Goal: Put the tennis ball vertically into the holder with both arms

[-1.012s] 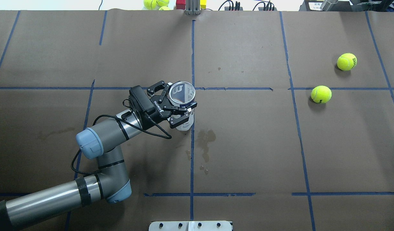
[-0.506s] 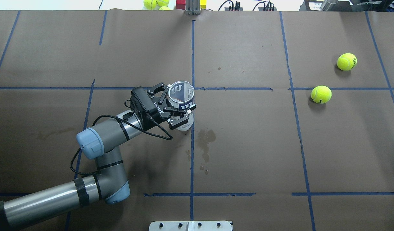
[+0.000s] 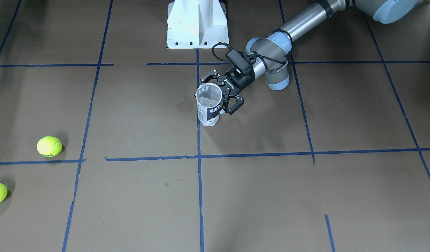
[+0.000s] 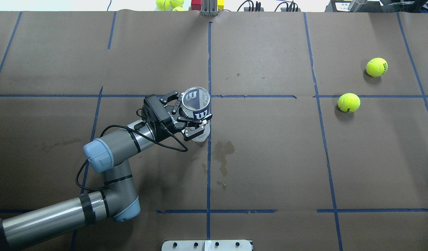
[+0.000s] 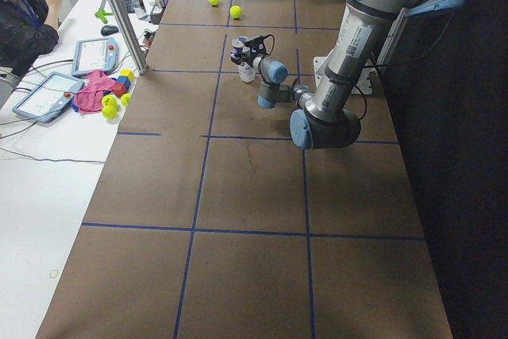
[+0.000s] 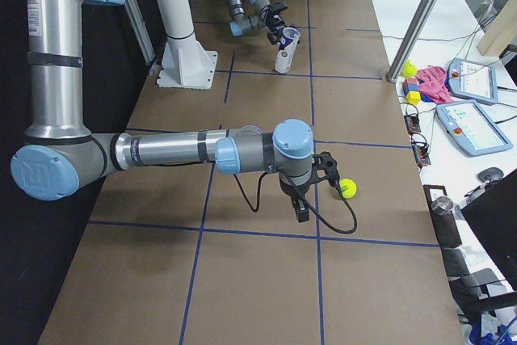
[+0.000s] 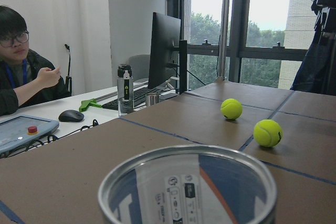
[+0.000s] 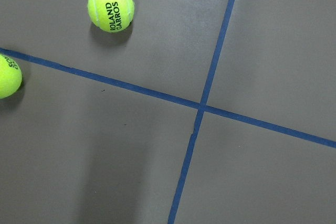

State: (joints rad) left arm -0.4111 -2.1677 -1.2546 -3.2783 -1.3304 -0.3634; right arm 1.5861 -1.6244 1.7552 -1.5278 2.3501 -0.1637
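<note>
Brown worktop [image 4: 269, 157], centre frame: our holder [image 4: 196, 108] stands mouth up.
Left gripper [image 4: 191, 115] jaws clamp it upright for loading; right gripper's [image 6: 311, 191] jaws are open.

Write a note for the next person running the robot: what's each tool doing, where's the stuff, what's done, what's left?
Left tool: shut on the can, held upright with its mouth open.
Right tool: seen only from the side, near one ball; open.
Balls: both loose on the table, far right.
Done: can gripped and upright.
Left: pick up a ball and drop it in.
</note>
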